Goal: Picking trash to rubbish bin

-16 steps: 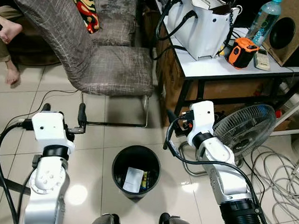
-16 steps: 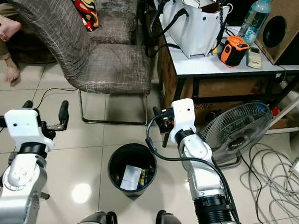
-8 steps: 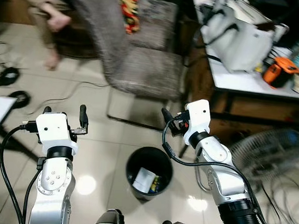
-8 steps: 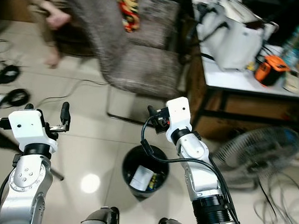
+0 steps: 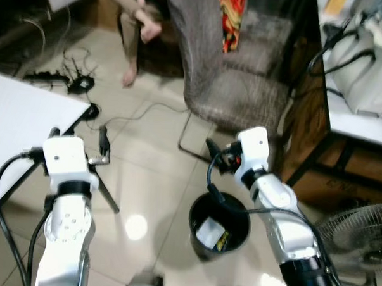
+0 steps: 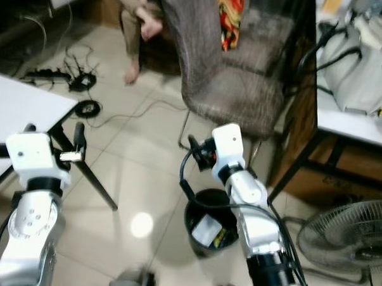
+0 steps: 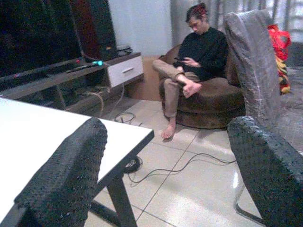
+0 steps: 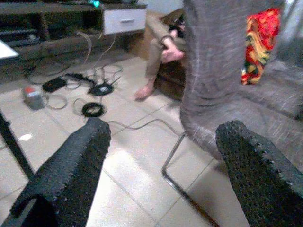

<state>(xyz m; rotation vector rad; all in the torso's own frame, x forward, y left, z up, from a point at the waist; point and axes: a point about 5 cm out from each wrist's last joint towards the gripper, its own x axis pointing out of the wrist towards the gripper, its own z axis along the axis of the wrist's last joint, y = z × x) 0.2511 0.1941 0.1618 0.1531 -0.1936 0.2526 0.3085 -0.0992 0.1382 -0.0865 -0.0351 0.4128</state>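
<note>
A round black rubbish bin (image 5: 220, 228) stands on the tiled floor below me, right of centre. Inside it lie a white piece of paper (image 5: 207, 233) and some coloured wrappers. My right gripper (image 8: 161, 156) is open and holds nothing; it hovers over the bin's far rim and points at the grey chair. My left gripper (image 7: 165, 161) is also open and empty. It is held out to the left, beside the corner of a white table (image 5: 21, 120).
A grey fabric chair (image 5: 244, 76) on a metal frame stands just beyond the bin. A person (image 7: 199, 52) sits on a brown seat behind it, one foot on the floor and the other leg crossed over the knee. Cables (image 5: 73, 81) lie at the far left. A desk with a white bag (image 5: 368, 68) and a fan (image 5: 358, 236) are at the right.
The whole view has swung to the left, so the bin now sits right of centre and the white table has come into view. Both arms keep the same pose, fingers open.
</note>
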